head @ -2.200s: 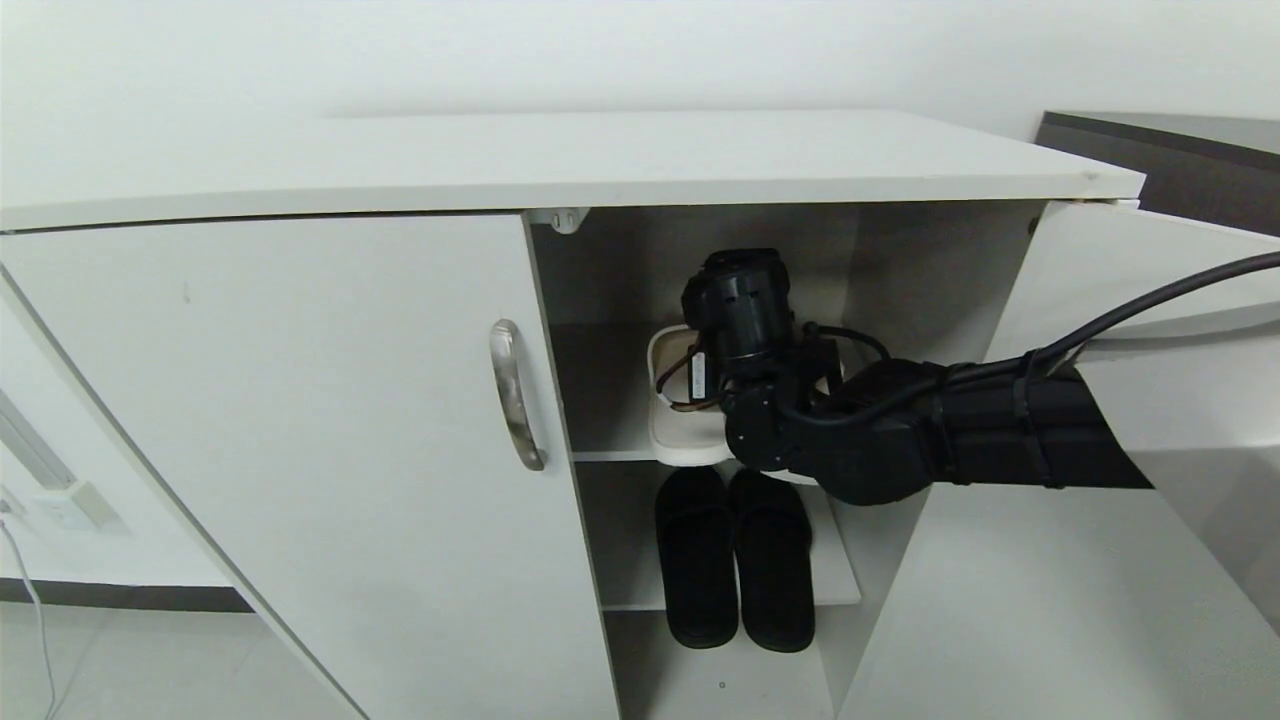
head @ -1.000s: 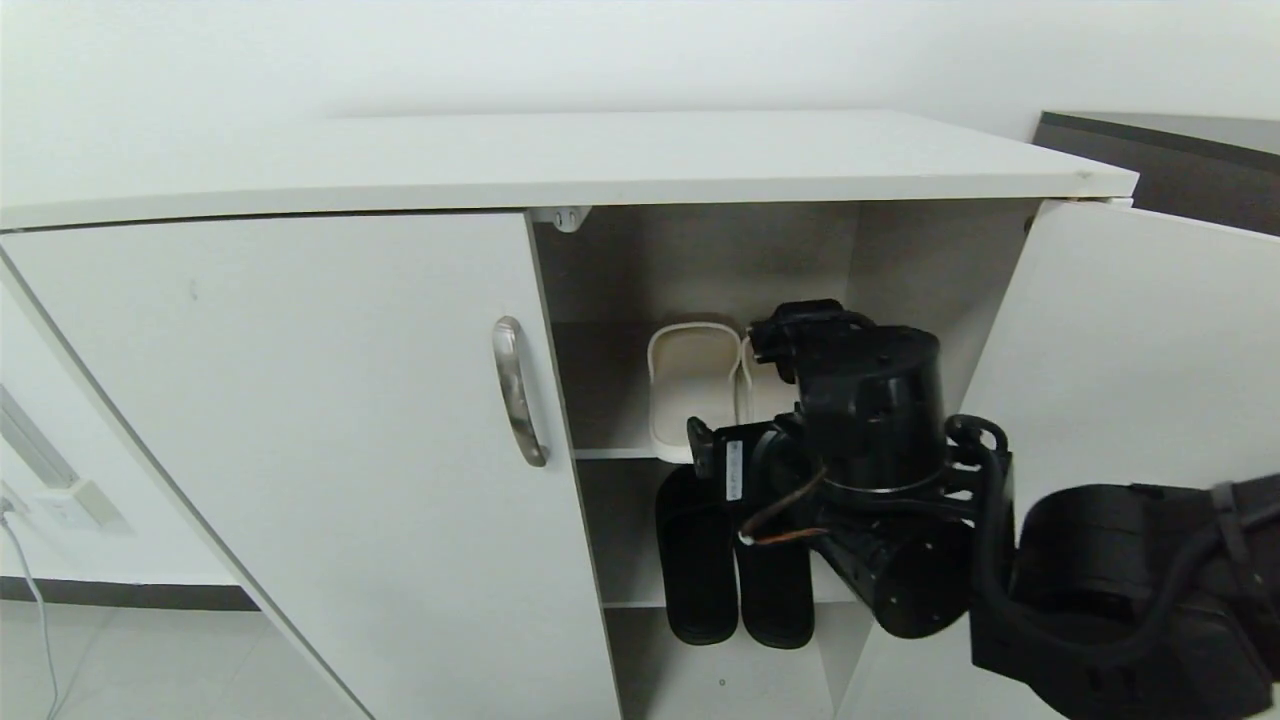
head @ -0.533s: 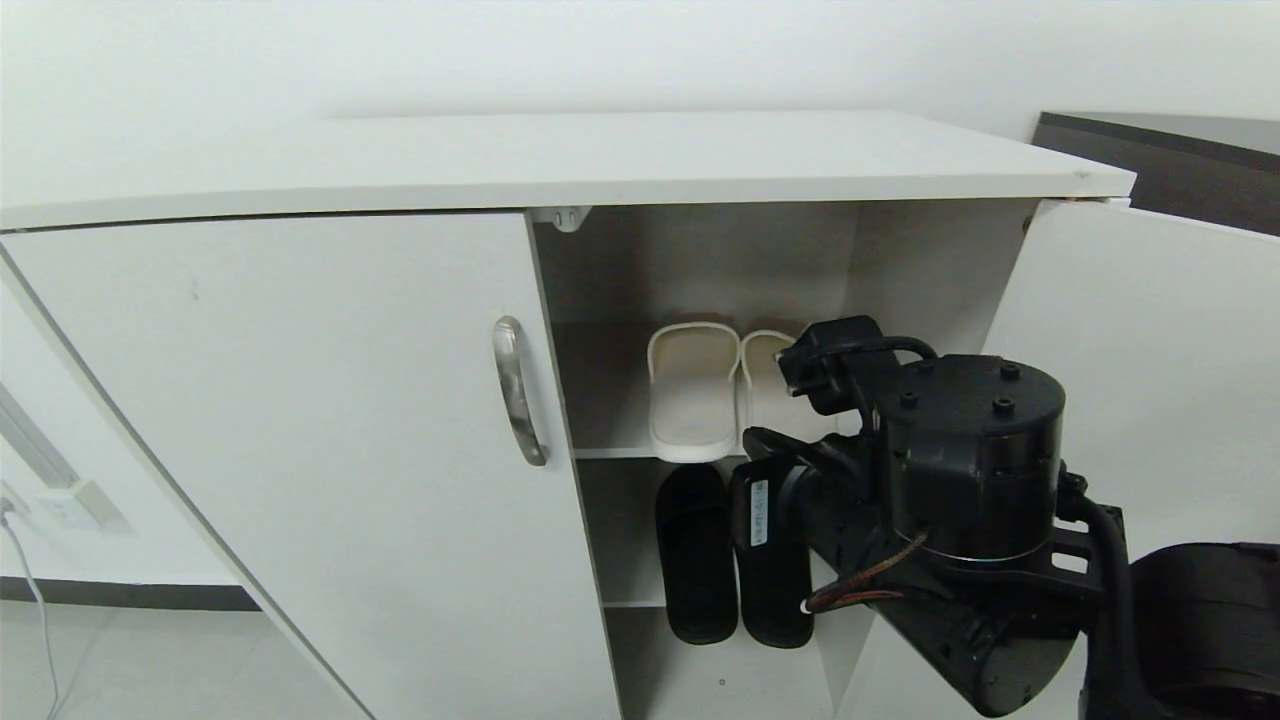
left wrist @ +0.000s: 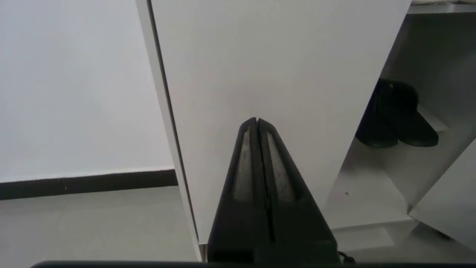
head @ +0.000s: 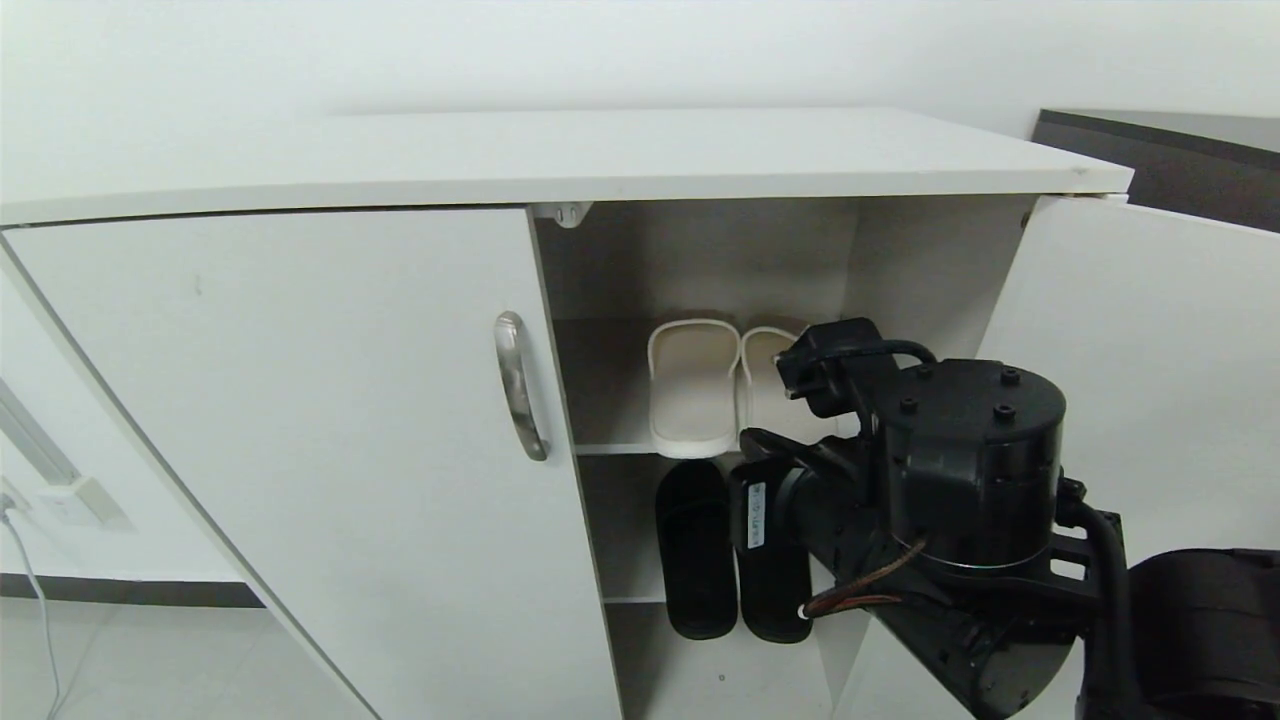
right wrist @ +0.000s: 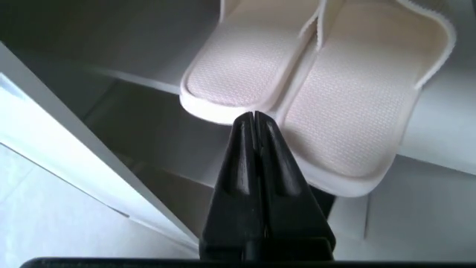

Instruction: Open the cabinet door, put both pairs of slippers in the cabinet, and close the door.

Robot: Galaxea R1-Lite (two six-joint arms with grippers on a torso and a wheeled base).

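Now: left jaws, right jaws together; white slippers upper shelf, black slippers below; arm label unreadable.

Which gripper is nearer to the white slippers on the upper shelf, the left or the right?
Right. The right gripper, shut, is just in front of the white slippers. The left gripper, also shut, faces the closed left door, farther away.

White wall, dark skirting, pale floor.
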